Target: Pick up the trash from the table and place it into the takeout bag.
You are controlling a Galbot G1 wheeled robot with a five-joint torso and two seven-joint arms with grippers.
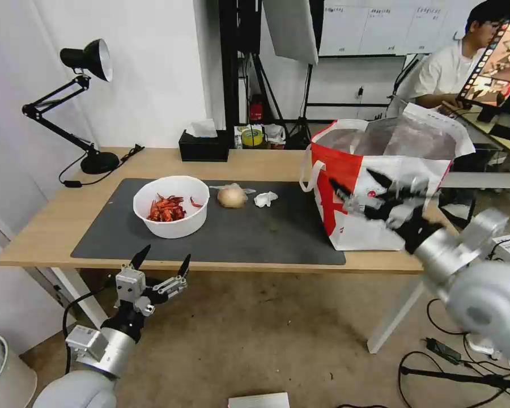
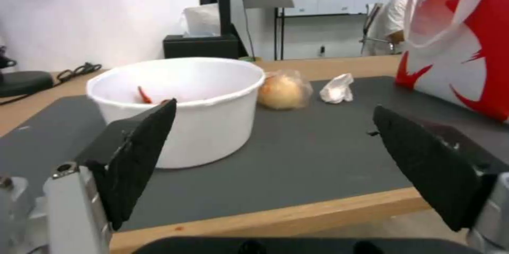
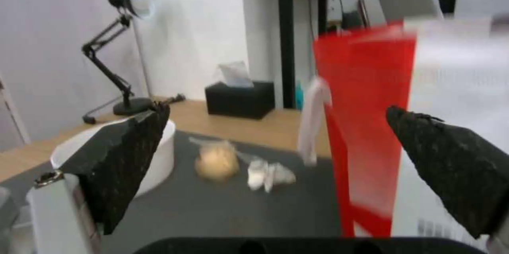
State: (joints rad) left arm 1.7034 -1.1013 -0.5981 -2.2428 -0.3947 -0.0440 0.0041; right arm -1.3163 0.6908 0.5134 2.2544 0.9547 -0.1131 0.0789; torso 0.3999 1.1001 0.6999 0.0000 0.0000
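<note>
On the dark mat of the table (image 1: 51, 226) stands the white bowl (image 1: 171, 205) of red crayfish shells. To its right lie the beige wrapped ball (image 1: 232, 196) and the crumpled white tissue (image 1: 265, 198). The takeout bag (image 1: 379, 187), white with a red side, stands open at the table's right end. My left gripper (image 1: 160, 262) hangs open below the front edge, in front of the bowl (image 2: 180, 103). My right gripper (image 1: 360, 190) is open in front of the bag's near face (image 3: 366, 127), empty. The ball (image 2: 284, 91) and tissue (image 2: 337, 88) lie beside the bowl.
A black tissue box (image 1: 204, 146) sits at the table's back edge and a black desk lamp (image 1: 85, 107) at the back left. Cables (image 1: 453, 362) lie on the floor at the right. A white bin (image 1: 3, 368) stands at the lower left.
</note>
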